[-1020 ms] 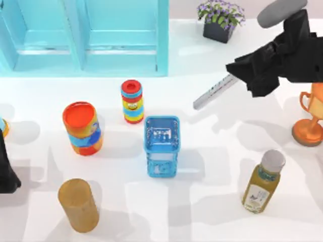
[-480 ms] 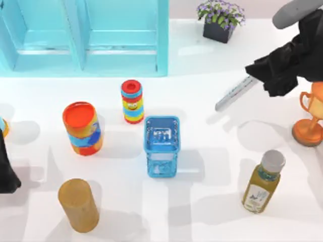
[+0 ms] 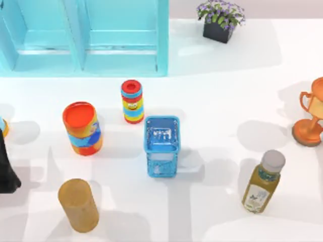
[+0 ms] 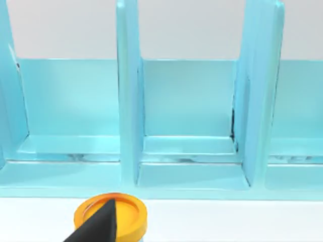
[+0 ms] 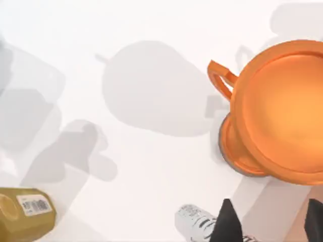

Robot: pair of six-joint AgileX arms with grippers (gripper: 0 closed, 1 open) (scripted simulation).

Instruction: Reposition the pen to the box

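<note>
1. The pen [image 5: 194, 222] looked slim, stiff and light. Its barrel was smooth and silvery, so you should have expected it to slip or swivel under a loose pinch.
2. I judged the best hold to be across the barrel near its middle, squeezed firmly enough to stop it pivoting. A stick gripped near 1 end tends to droop.
3. In the right wrist view, the marked end of the pen jutted out just beside 1 dark finger [image 5: 227, 224] of your right hand [image 5: 271, 219].
4. The pen sat up at the hand and not on the table [image 5: 126, 161], so I judged the hand to be closed on it. The contact itself was hidden, and I could not tell how narrow the gap was.
5. The right hand hung above the table just beside the orange trophy [image 5: 282, 111], with the juice bottle [image 5: 28, 214] farther off.
6. The blue box [image 3: 161, 146] stood open-topped near the middle of the table, well apart from the trophy [image 3: 310, 118] at the right edge. The pen was not yet in the box.
7. Your left hand [image 3: 6, 169] sat parked at the table's left edge.
</note>
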